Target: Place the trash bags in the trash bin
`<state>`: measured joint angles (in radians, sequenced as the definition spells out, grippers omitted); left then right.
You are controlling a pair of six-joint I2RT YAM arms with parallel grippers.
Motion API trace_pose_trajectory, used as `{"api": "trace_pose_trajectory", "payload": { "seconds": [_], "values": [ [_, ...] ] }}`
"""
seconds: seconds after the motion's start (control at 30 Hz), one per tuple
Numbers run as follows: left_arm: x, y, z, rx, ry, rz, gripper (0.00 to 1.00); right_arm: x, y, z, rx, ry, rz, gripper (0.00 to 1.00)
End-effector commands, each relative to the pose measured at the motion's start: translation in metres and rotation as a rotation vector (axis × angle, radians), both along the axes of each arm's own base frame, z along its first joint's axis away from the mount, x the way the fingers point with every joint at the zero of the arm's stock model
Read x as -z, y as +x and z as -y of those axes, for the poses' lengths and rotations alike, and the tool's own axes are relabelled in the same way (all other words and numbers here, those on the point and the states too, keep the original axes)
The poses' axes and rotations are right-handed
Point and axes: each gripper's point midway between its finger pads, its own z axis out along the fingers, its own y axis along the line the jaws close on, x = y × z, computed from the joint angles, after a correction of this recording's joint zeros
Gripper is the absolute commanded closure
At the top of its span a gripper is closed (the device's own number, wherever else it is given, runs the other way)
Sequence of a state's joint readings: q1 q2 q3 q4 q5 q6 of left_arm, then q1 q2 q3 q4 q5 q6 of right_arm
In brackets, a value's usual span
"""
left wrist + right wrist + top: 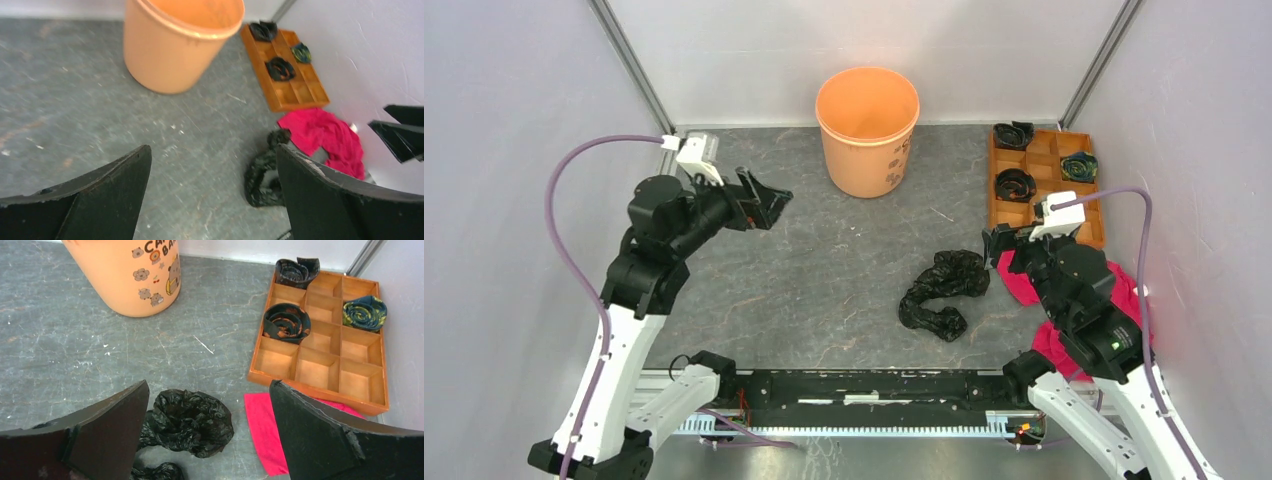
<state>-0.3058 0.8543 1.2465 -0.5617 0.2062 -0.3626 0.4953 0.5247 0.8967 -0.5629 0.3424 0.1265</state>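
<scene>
The crinkled black trash bag (942, 290) lies bunched on the grey table right of centre; it also shows in the right wrist view (192, 421) and, blurred, in the left wrist view (262, 172). The orange trash bin (867, 128) stands upright and empty at the back centre; it also shows in the left wrist view (177, 42) and the right wrist view (127, 275). My left gripper (769, 205) is open and empty, raised left of the bin. My right gripper (1001, 245) is open and empty, just right of the bag and above it.
An orange-brown compartment tray (1084, 215) with three small coiled rolls, two black and one green, sits at the back right. A pink-red cloth (1022, 285) lies under my right arm. Walls close the table on the left, back and right.
</scene>
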Motion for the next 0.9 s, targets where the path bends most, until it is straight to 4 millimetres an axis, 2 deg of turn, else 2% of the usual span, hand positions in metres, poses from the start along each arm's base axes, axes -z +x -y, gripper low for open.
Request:
{"api": "trace_pose_trajectory", "payload": {
  "seconds": [0.0,0.23,0.33,0.47,0.63,0.73,0.8,0.87],
  "values": [
    [0.025,-0.008,0.033,0.154,-0.114,-0.104,0.00,0.005,0.006,-0.001,0.025,0.020,0.001,0.02],
    [0.090,-0.022,0.067,0.255,-0.157,-0.267,0.00,0.016,0.006,-0.010,-0.021,0.035,0.018,0.02],
    [0.110,-0.031,0.084,0.299,-0.164,-0.319,0.00,0.018,0.004,-0.013,-0.048,0.043,0.042,0.02],
    [0.127,-0.041,0.107,0.343,-0.182,-0.360,0.00,0.021,0.001,-0.011,-0.049,0.046,0.051,0.02],
    [0.150,-0.059,0.160,0.435,-0.180,-0.396,0.00,0.030,-0.007,-0.009,-0.056,0.039,0.028,0.02],
    [0.165,-0.073,0.202,0.493,-0.100,-0.404,0.00,0.036,-0.012,-0.005,-0.050,0.041,0.017,0.02],
    [0.171,-0.068,0.226,0.504,-0.048,-0.399,0.00,0.037,-0.016,-0.005,-0.056,0.048,0.017,0.02],
    [0.191,-0.057,0.242,0.487,0.008,-0.424,0.00,0.035,-0.020,-0.006,-0.071,0.054,0.018,0.02]
  ]
}}
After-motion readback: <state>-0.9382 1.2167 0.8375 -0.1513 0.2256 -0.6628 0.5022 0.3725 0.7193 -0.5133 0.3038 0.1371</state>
